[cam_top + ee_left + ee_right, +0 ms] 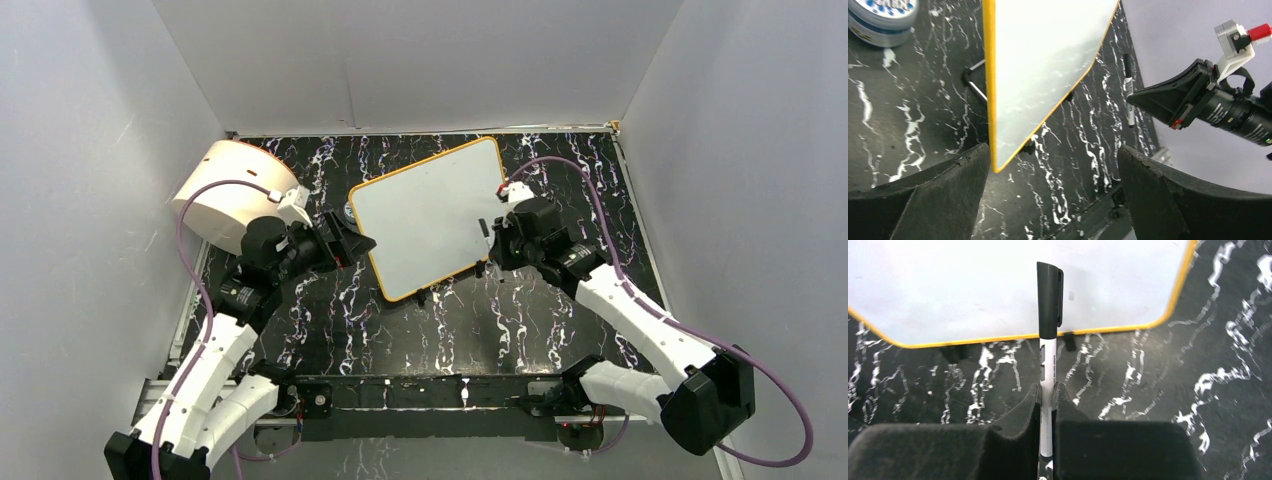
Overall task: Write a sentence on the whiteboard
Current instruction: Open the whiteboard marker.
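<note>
Starting at the right pincer, a marker is seen clamped between its jaws, the black cap on and pointed at the whiteboard. The left pincer is spread wide just beside the board's left edge, and nothing is held in it. The board rests at mid surface, between both arms, with its face blank. Writing is judged not yet begun. Uncapping is called for next, probably by the free pincer.

The whiteboard, glossy white with an orange-yellow rim, is sitting askew on small black feet mid-bench.
</note>
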`<action>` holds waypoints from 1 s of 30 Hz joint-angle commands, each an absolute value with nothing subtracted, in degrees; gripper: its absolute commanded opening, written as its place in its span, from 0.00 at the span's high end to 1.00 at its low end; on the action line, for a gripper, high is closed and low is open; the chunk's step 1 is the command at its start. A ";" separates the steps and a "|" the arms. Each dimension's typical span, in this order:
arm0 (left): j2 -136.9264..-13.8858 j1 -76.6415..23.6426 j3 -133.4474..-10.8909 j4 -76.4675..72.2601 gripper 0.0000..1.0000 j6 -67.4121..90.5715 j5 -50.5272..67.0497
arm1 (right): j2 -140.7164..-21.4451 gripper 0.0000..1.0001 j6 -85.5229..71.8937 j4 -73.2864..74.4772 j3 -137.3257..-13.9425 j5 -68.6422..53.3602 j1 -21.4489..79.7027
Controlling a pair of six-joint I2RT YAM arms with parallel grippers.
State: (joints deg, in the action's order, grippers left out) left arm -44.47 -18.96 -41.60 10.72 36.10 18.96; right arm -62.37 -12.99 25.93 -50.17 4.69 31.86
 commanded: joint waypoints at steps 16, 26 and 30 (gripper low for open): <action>-52.16 -27.92 -46.85 4.11 0.07 55.18 14.97 | -66.00 1.00 -5.10 10.29 -56.72 1.53 51.47; -56.73 -32.62 -46.35 -1.35 0.11 59.42 11.58 | -66.75 1.00 -3.68 3.27 -55.38 -2.55 54.83; -57.94 -34.05 -46.19 -2.74 0.17 59.80 10.36 | -66.67 1.00 -3.37 1.60 -54.86 -3.47 55.24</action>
State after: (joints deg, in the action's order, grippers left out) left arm -57.71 -32.67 -44.62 0.91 58.72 12.97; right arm -66.98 -4.69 7.75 -53.89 -1.61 54.68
